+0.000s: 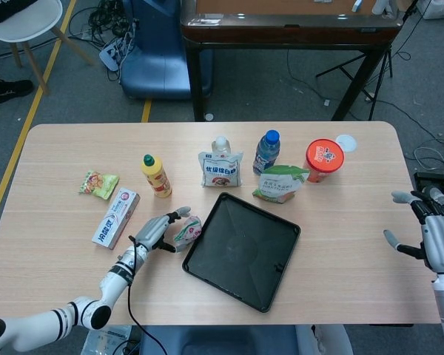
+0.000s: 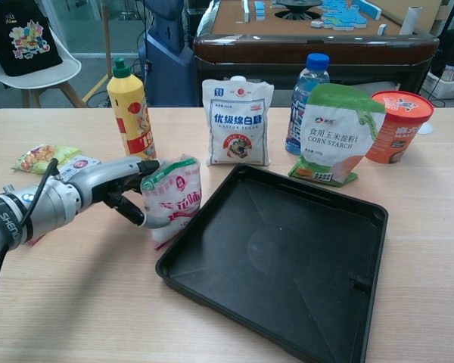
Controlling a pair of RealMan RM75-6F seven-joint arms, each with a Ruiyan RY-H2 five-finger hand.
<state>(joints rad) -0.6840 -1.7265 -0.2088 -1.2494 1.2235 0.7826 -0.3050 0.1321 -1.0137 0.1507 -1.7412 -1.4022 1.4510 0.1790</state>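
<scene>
A small white and pink pouch (image 1: pixel 187 230) (image 2: pixel 174 198) stands just left of the black tray (image 1: pixel 242 251) (image 2: pixel 287 257). My left hand (image 1: pixel 157 233) (image 2: pixel 113 185) is at the pouch's left side with its fingers apart. The fingertips (image 2: pixel 148 165) touch the pouch's upper edge and the thumb reaches its lower front. The pouch stands on the table and is not lifted. My right hand (image 1: pixel 433 237) hovers open at the table's right edge, far from everything and holding nothing. It does not show in the chest view.
Behind the tray stand a yellow bottle (image 1: pixel 156 176) (image 2: pixel 131 117), a white sugar bag (image 1: pixel 220 168) (image 2: pixel 237 121), a blue-capped water bottle (image 1: pixel 266 151) (image 2: pixel 306 91), a corn starch bag (image 1: pixel 280 183) (image 2: pixel 337 134) and a red cup (image 1: pixel 323 160) (image 2: pixel 399 125). A toothpaste box (image 1: pixel 115 217) and snack packet (image 1: pixel 98 184) lie left.
</scene>
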